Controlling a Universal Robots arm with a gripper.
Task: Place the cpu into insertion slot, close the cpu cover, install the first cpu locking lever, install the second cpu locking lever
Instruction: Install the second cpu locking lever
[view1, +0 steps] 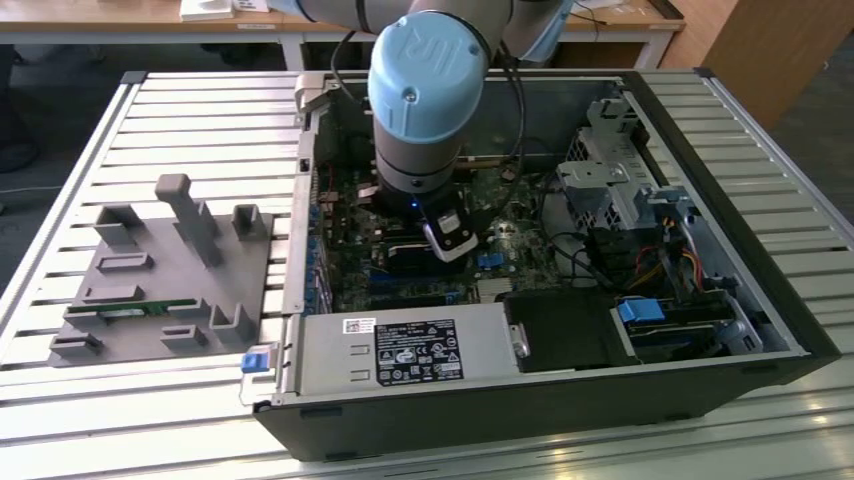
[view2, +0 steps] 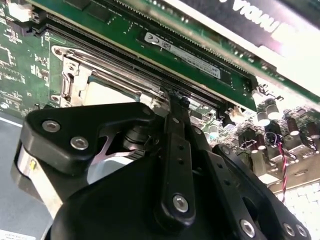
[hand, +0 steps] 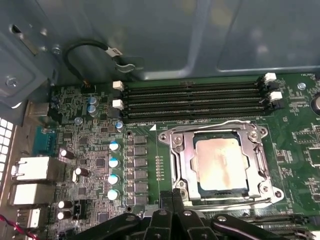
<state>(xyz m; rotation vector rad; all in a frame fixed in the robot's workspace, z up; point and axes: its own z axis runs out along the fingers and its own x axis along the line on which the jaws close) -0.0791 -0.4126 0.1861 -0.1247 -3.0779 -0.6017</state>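
The cpu (hand: 222, 165) lies flat in its socket on the green motherboard, its dull beige top showing through the square opening of the cpu cover (hand: 183, 160). The silvery cover is down over it. A thin wire locking lever (hand: 220, 122) runs along the socket's side nearest the memory slots. My gripper (hand: 172, 194) is shut, its black fingers pressed together at the socket's corner. In the second wrist view my gripper (view2: 174, 97) ends right at the cover's edge (view2: 75, 75); I cannot tell whether it touches a lever. In the exterior view my gripper (view1: 451, 252) reaches down inside the open computer case.
Memory slots (hand: 195, 100) lie beside the socket and a memory module (view2: 185, 52) stands close to the fingers. Capacitors (hand: 114, 170) line the socket's other side. The power supply (view1: 400, 350) and drive cage (view1: 614, 190) hem in the board. A grey fixture (view1: 160, 270) sits on the slatted table.
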